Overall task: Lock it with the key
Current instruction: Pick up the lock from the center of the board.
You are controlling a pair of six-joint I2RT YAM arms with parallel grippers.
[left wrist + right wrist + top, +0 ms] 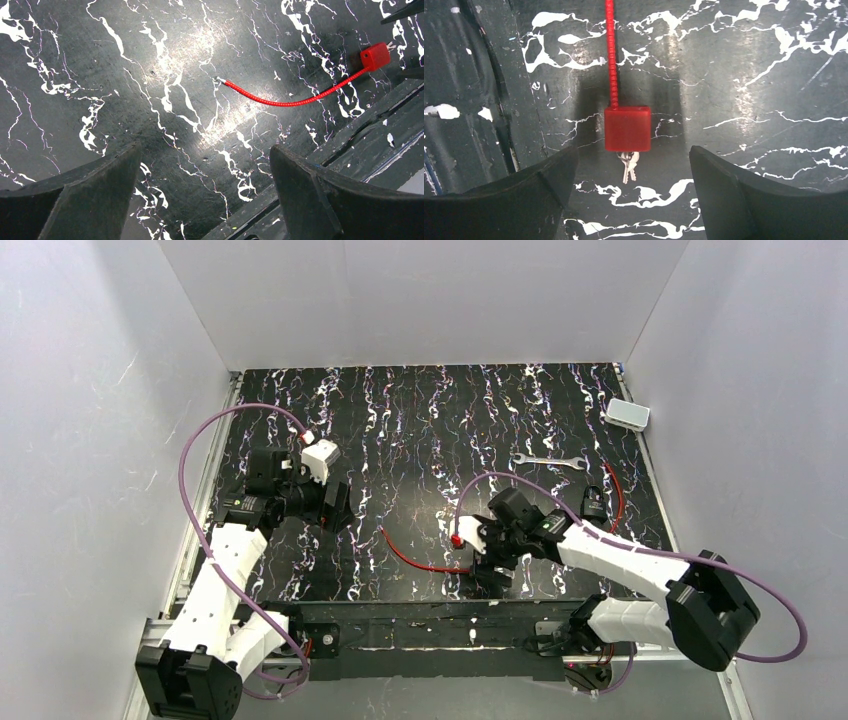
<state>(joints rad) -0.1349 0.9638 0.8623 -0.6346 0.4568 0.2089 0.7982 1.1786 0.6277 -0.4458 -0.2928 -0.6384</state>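
A red padlock body (627,128) lies on the black marbled table with small silver keys (628,165) at its near end. Its red cable (611,50) runs away from it; the free cable tip (220,80) lies loose on the table. The lock also shows in the left wrist view (375,55) and the top view (457,539). My right gripper (631,192) is open, hovering right over the lock and keys, touching neither. My left gripper (205,192) is open and empty, left of the cable's free end, over bare table.
A silver wrench (548,460) lies at the back right. A white box (628,414) sits at the far right corner. A black lock with a red cable (596,502) lies near the right edge. The black rail (430,625) runs along the table's near edge.
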